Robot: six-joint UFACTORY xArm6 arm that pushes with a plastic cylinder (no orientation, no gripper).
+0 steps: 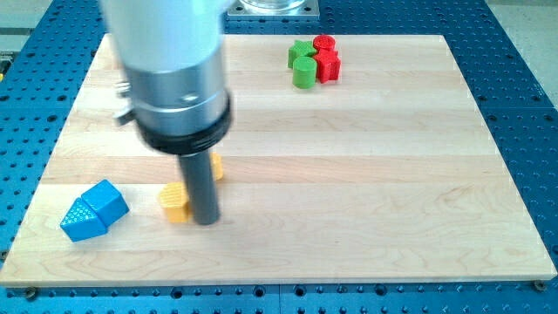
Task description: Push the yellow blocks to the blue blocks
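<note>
Plainly, my tip (207, 221), a bare rod with nothing to open or pinch, touches the right side of one yellow block (175, 202), the other (216, 167) half-hidden behind; both look light, rigid, slide-prone, best shoved centrally toward the blue blocks (94, 210).

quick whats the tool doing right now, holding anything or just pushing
My tip: no gripper, holds nothing; set right against the view's right side of one yellow block, contact likely.
Other yellow block: mostly hidden behind the rod.
Blue blocks: touching, at the view's left.
</note>
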